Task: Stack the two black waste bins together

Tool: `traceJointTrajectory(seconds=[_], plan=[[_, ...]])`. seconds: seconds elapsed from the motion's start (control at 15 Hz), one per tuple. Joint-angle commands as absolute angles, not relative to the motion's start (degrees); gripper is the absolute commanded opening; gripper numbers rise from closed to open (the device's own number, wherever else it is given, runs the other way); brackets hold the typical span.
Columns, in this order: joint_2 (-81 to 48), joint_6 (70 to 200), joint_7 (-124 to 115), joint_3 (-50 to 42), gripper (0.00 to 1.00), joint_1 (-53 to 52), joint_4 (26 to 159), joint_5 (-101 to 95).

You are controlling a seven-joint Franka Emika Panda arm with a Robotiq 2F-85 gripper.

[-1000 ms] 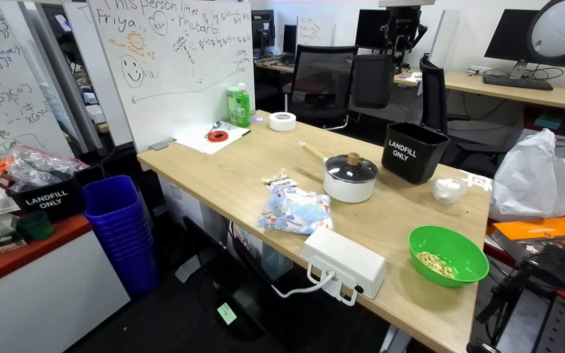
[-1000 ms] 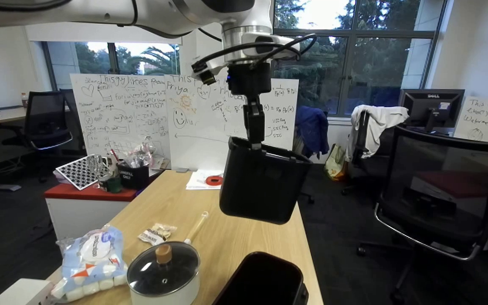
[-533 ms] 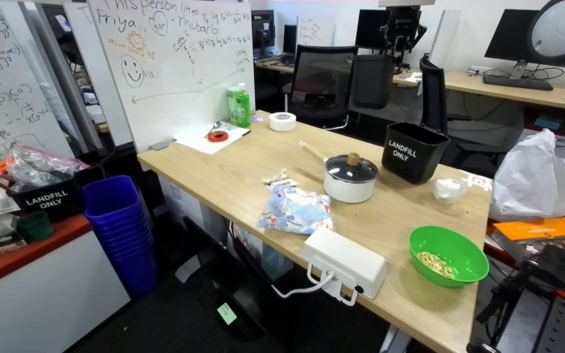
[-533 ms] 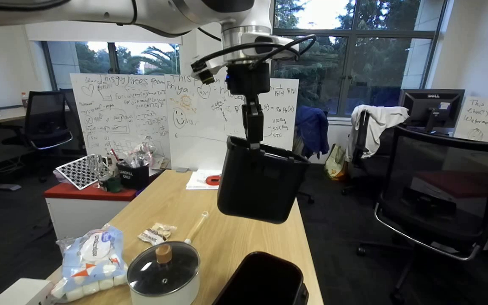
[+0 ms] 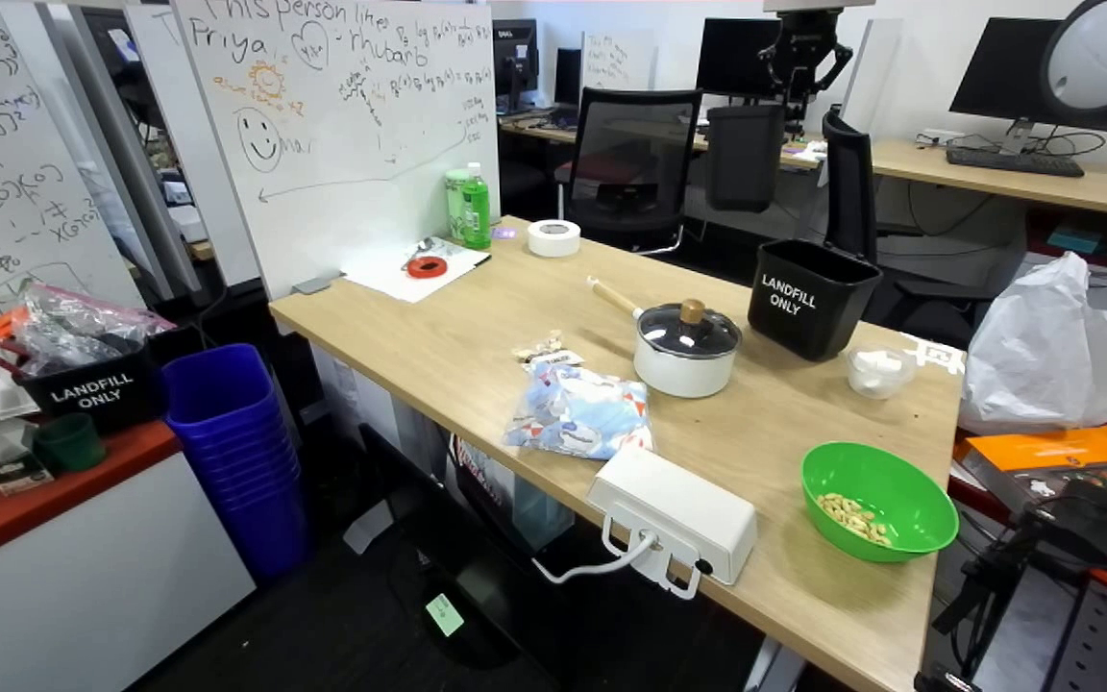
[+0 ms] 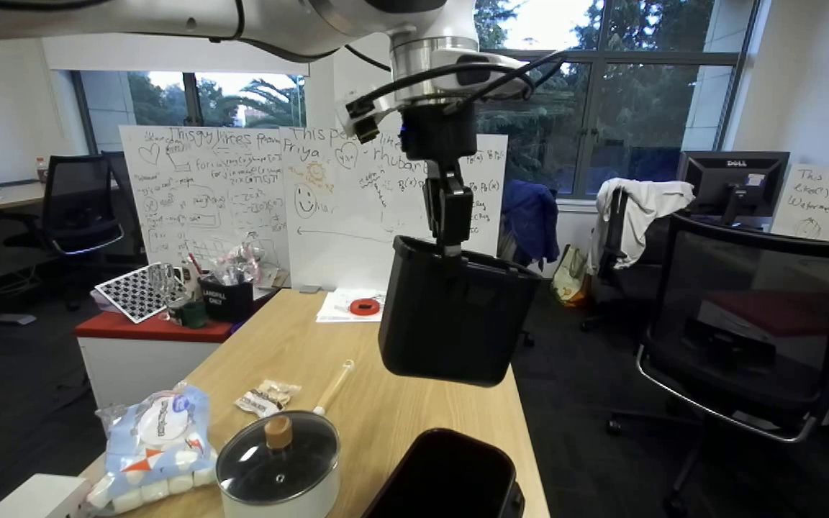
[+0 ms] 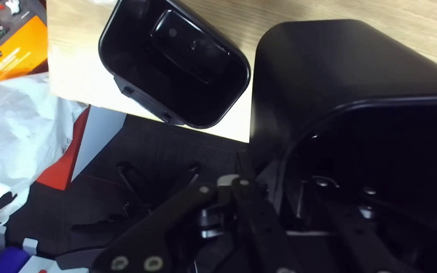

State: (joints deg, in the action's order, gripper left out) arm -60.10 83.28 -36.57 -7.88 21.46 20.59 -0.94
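One black bin (image 6: 458,320) hangs in the air, tilted, its open top up; it also shows in an exterior view (image 5: 744,159) and in the wrist view (image 7: 336,64). My gripper (image 6: 450,241) is shut on its rim; in the wrist view the fingers (image 7: 268,193) straddle its wall but are dark. The second black bin (image 5: 808,303), marked "LANDFILL ONLY", stands upright on the table. Its opening shows empty in an exterior view (image 6: 450,478) and in the wrist view (image 7: 176,57). The two bins are apart; the held bin is higher and off to one side.
A white pot with a glass lid (image 5: 687,360) stands beside the standing bin. A small clear tub (image 5: 878,373), a marshmallow bag (image 5: 580,411), a green bowl (image 5: 875,500) and a white box (image 5: 678,509) are also on the table. Another landfill bin (image 5: 97,389), full, sits on a red-topped cabinet.
My gripper and the held bin have shifted to the right in both exterior views over the last half second. The grip stays shut. The standing bin has not moved.
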Motion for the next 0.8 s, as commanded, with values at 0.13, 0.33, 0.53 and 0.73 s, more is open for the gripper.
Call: traceJointTrajectory(seconds=[0.13, 0.33, 0.53, 0.73], plan=[[-56.6, 79.7, -21.0, -7.6, 0.06, 25.3, 22.4, -0.8], [-56.0, 76.7, -13.0, -7.4, 0.06, 27.4, 23.0, -0.7], [-56.1, 73.6, -4.4, -6.9, 0.06, 28.5, 23.5, -0.7], [-57.8, 69.9, 0.6, -6.2, 0.06, 29.2, 20.5, 0.0]])
